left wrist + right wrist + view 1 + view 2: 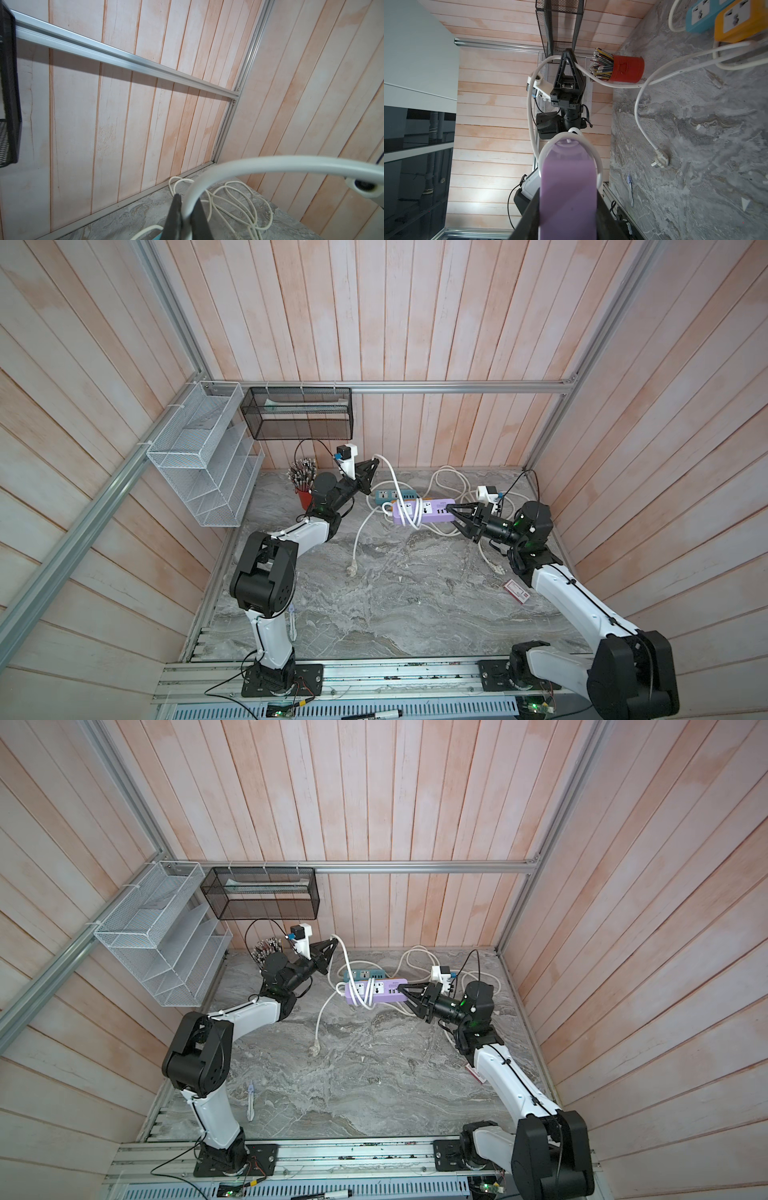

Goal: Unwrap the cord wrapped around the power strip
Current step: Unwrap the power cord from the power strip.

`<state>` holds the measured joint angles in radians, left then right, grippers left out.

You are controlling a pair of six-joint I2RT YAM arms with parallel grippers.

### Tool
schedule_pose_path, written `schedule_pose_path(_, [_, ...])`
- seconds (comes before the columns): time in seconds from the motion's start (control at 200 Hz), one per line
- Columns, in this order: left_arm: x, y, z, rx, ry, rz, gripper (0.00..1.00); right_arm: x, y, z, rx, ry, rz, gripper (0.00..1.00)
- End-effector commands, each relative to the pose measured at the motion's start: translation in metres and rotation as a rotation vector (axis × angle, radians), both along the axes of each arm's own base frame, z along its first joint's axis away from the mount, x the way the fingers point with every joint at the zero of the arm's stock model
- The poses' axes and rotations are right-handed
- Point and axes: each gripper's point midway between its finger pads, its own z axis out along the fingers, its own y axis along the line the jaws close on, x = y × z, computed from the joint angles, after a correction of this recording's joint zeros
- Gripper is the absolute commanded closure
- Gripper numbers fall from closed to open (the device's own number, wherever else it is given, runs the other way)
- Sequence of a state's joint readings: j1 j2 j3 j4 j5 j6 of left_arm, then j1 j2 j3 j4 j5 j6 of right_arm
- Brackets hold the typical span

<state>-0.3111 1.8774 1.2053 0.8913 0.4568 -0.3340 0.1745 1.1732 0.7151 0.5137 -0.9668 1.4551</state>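
A purple power strip (434, 512) (384, 992) (568, 176) is held off the table at its right end by my right gripper (454, 517) (405, 997) (568, 200), shut on it. Its white cord (388, 472) (345, 952) (270, 164) still loops round the strip's left half (548, 149). From there the cord rises to my left gripper (376, 463) (332, 943) (188, 200) (566, 56), which is raised near the back wall and shut on it. Beyond the grip the cord hangs down to its plug (352, 569) (659, 160), which lies on the table.
A teal strip (386, 494) and an orange strip (741, 22) lie just behind the purple one, with a loose cord coil (449, 485) at the back. A red pencil cup (304, 497), a black mesh basket (297, 418) and a white wire rack (203, 456) crowd the back left. A card (516, 591) lies right.
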Motion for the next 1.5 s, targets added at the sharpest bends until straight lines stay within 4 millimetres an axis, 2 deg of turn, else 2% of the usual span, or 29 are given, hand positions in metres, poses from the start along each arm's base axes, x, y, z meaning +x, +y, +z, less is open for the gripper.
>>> schedule_pose_path(0.0, [0.000, 0.009, 0.032, -0.012, -0.062, 0.015, 1.00, -0.013, 0.002, 0.008, -0.030, -0.097, 0.037, 0.77])
schedule_pose_path(0.375, [-0.009, 0.011, 0.052, -0.007, -0.099, 0.013, 1.00, -0.010, 0.002, -0.013, -0.057, -0.064, 0.033, 0.78])
schedule_pose_path(0.61, [-0.026, 0.013, 0.064, -0.024, -0.109, -0.009, 1.00, -0.005, -0.002, -0.028, -0.079, -0.039, 0.001, 0.78])
schedule_pose_path(0.755, [-0.043, 0.019, 0.062, -0.033, -0.105, -0.008, 1.00, 0.004, -0.011, -0.041, -0.087, -0.018, -0.044, 0.78])
schedule_pose_path(0.925, [-0.070, 0.022, 0.061, -0.050, -0.097, -0.023, 1.00, 0.022, -0.036, -0.060, -0.089, 0.016, -0.162, 0.78])
schedule_pose_path(1.04, [-0.088, 0.021, 0.057, -0.052, -0.086, -0.023, 1.00, 0.038, -0.050, -0.062, -0.059, -0.002, -0.241, 0.78])
schedule_pose_path(1.215, [-0.105, 0.022, 0.035, -0.049, -0.032, -0.021, 1.00, 0.067, -0.072, -0.044, -0.008, -0.059, -0.361, 0.78])
schedule_pose_path(1.32, [-0.115, 0.019, 0.016, -0.045, 0.016, -0.032, 1.00, 0.087, -0.087, -0.024, 0.014, -0.115, -0.422, 0.78])
schedule_pose_path(1.495, [-0.131, 0.008, -0.024, -0.036, 0.101, -0.058, 1.00, 0.111, -0.096, 0.015, 0.101, -0.202, -0.460, 0.78])
